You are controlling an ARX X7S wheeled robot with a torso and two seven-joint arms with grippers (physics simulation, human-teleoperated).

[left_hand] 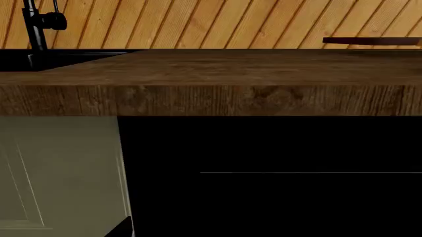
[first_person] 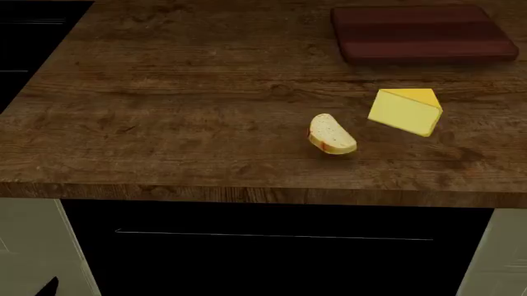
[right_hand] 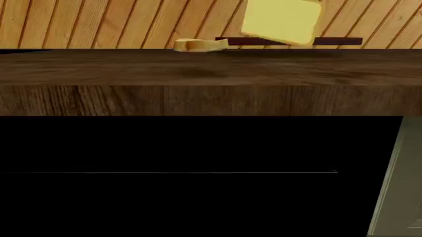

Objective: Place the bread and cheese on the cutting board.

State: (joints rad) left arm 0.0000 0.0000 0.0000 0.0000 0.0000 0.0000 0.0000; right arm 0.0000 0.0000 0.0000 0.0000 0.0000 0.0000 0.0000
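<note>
Facing the counter: you have both wrist cameras low, at the level of the countertop's [first_person: 181, 123] front edge, and no more than a dark fingertip of the grippers shows in any view, so you cannot tell whether either is released or clenched.
Bread: the bread [first_person: 332, 134] lies on the bare wood near the front edge, right of centre in the head view, its crust curving toward you.
Cheese: the cheese [first_person: 405, 111] stands just beside the bread, to its right and a little farther back, apart from it.
Cutting board: the cutting board [first_person: 421, 32] lies at the far right, its long axis running left to right, beyond both foods and bare.
Nearer arm: your right wrist view carries the bread [right_hand: 199, 45], the cheese [right_hand: 282, 22] and the board's [right_hand: 339, 41] edge; the left wrist view shows only the board's [left_hand: 372, 41] end and a black faucet [left_hand: 38, 22]. The right arm looks the likelier first reach.
Direction of carry: up over the edge, then away from you and rightward.
</note>
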